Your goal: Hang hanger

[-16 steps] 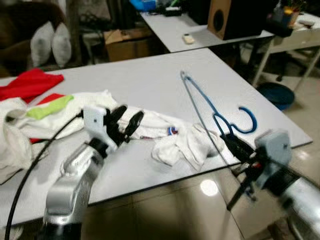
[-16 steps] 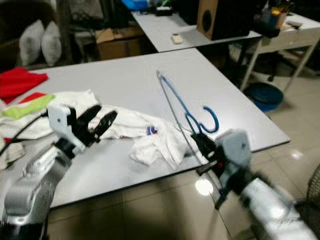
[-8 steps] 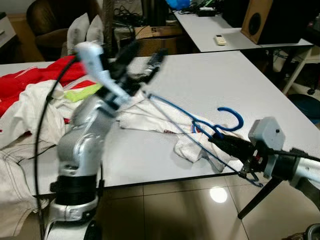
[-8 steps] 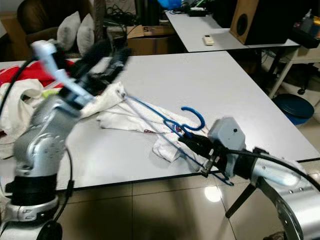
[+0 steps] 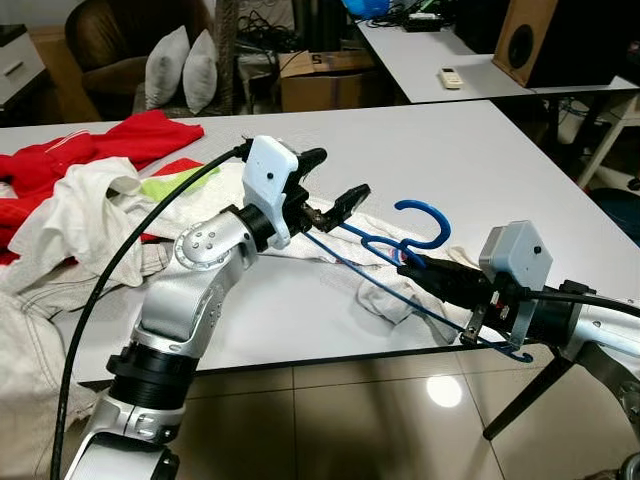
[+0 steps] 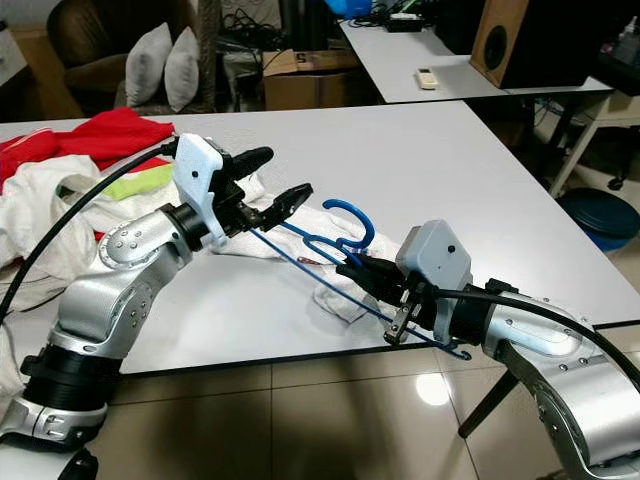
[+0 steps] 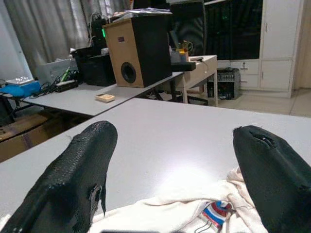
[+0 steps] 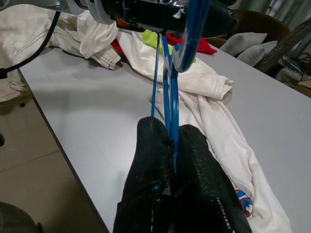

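Your right gripper is clamped on the thin blue wire hanger, left gripper spread open at its far end; it is already held clear of the white garment.

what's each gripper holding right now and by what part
The right gripper pinches the blue hanger at the neck below its hook. The left gripper is open, holding nothing.
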Tool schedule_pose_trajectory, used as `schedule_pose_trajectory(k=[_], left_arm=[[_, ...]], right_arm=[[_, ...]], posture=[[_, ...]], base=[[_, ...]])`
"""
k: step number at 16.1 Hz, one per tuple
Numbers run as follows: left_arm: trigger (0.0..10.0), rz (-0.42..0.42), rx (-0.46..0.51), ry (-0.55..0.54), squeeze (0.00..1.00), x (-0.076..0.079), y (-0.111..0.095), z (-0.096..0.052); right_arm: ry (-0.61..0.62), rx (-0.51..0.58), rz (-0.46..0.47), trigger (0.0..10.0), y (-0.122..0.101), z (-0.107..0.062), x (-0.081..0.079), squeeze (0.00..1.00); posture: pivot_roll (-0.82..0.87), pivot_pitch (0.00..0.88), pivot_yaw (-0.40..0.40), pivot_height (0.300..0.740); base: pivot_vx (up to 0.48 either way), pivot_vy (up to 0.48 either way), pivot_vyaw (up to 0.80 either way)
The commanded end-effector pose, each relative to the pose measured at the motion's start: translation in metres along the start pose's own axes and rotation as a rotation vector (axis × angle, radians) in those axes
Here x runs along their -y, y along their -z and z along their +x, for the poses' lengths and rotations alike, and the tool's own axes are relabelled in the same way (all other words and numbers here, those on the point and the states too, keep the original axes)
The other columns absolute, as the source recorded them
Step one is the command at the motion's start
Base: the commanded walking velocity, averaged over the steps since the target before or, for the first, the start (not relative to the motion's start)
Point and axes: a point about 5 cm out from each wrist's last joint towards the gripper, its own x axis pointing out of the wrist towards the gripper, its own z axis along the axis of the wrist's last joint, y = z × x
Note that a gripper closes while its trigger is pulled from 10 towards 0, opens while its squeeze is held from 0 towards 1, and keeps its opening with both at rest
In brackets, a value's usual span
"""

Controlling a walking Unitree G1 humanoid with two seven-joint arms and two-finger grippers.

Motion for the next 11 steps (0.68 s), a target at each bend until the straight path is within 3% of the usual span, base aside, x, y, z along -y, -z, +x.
schedule_pose_trajectory(k=[1, 7, 9, 10, 11], left_arm=[[10.0, 0.023, -0.037, -0.001, 0.00, -0.004, 0.004, -0.001], [10.0, 0.050, -0.040, -0.025, 0.00, -0.010, 0.008, -0.003], [10.0, -0.118, 0.116, -0.056, 0.00, -0.013, -0.009, 0.001], [10.0, -0.244, 0.224, -0.051, 0.00, -0.015, -0.018, 0.001], [10.0, -0.315, 0.270, -0.046, 0.00, -0.018, -0.020, 0.001]], right_arm=[[0.013, 0.022, -0.025, 10.0, -0.006, -0.002, 0.004, 0.00], [0.019, 0.013, -0.030, 10.0, -0.005, -0.004, 0.002, 0.00], [0.022, 0.005, -0.025, 10.0, -0.001, -0.003, 0.000, 0.00], [0.027, -0.003, -0.015, 10.0, 0.003, -0.002, -0.002, 0.00], [0.068, -0.050, 0.004, 10.0, 0.016, 0.007, -0.007, 0.00]], posture=[[-0.26, 0.000, 0.070, 0.740], [-0.27, 0.000, 0.079, 0.740], [-0.27, 0.000, 0.078, 0.740], [-0.27, 0.000, 0.080, 0.740], [-0.28, 0.000, 0.082, 0.740]], base=[[0.000, 0.000, 0.00], [0.000, 0.000, 0.00], [0.000, 0.000, 0.00], [0.000, 0.000, 0.00], [0.000, 0.000, 0.00]])
